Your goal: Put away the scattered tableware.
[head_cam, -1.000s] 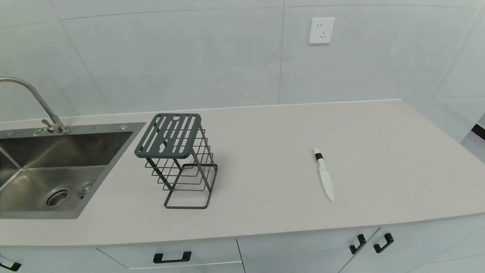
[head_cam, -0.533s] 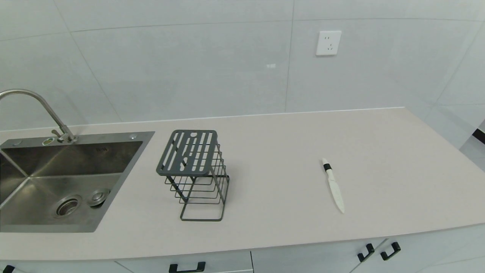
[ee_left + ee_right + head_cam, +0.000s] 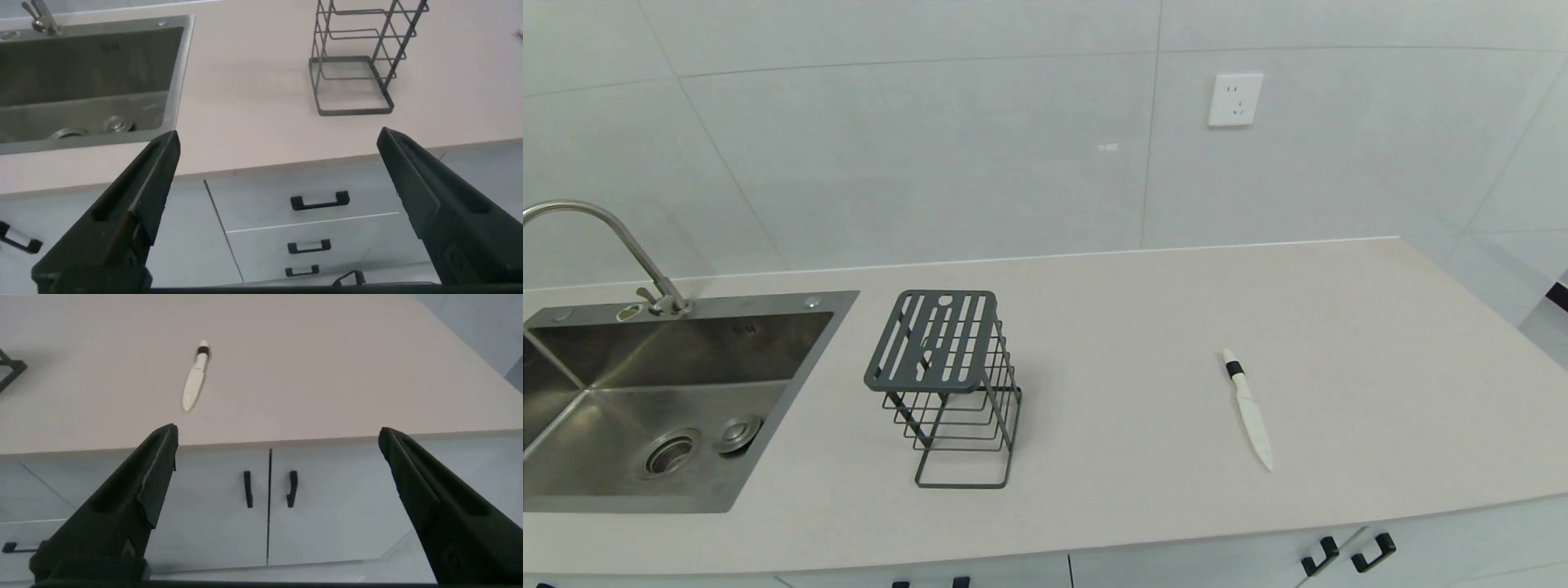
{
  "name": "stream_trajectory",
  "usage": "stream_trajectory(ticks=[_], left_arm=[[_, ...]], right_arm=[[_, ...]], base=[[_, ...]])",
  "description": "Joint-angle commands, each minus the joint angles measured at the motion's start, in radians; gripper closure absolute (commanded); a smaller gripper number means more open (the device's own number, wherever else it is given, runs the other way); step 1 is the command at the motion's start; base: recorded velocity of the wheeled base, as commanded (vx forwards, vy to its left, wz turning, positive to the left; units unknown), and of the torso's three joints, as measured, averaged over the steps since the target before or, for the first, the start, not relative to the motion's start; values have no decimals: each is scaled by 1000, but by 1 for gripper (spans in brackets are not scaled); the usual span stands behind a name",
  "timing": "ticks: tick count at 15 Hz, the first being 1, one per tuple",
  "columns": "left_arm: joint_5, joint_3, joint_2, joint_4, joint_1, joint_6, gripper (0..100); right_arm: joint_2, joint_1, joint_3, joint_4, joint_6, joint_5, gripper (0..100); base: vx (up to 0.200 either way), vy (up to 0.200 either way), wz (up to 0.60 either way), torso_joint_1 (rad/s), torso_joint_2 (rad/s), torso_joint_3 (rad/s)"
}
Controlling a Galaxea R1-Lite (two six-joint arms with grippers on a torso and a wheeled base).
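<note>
The knife (image 3: pixel 1248 408), white with a black band near one end, lies flat on the desk (image 3: pixel 1135 327) in the lower right of the head view. Its banded end points toward the wall and its pointed end toward the desk's front edge, slanted a little to the right. It touches nothing else.

The right end effector (image 3: pixel 278 433) is spread wide, both fingers far apart and with nothing between them. In its wrist view it sits out in front of the cabinet doors (image 3: pixel 270 498), short of the desk's front edge. The knife (image 3: pixel 197 377) lies beyond that edge on the desk top, well apart from both fingers.

The left end effector (image 3: pixel 278 143) is likewise wide open and holds nothing. It faces the drawers (image 3: pixel 319 220) below the desk, with the foot of the rack (image 3: pixel 357 57) on the desk beyond it.

The dark wire rack (image 3: pixel 943 384), with a slotted top plate, stands upright at the lower centre of the head view, well apart from the knife. The steel sink (image 3: pixel 686 351) lies just beside it at the left of the frame. A curved tap (image 3: pixel 605 237) stands behind the sink. A wall socket (image 3: pixel 1236 99) sits in the upper right.
</note>
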Motion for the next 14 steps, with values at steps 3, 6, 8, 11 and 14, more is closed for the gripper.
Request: stream_trajectory(ticks=[3,6,8,11,14], left_arm=[[0,0,1,0,0,1,0],[0,0,1,0,0,1,0],[0,0,1,0,0,-2,0],[0,0,1,0,0,-2,0],[0,0,1,0,0,-2,0]], right_arm=[[1,0,0,0,-1,0,0],[1,0,0,0,-1,0,0],[1,0,0,0,-1,0,0],[1,0,0,0,-1,0,0],[1,0,0,0,-3,0,0]], base=[[0,0,0,25,14,-9],[0,-200,0,-9,-7,6],[0,-200,0,-7,-5,0],[0,0,0,0,0,0],[0,0,0,0,0,0]])
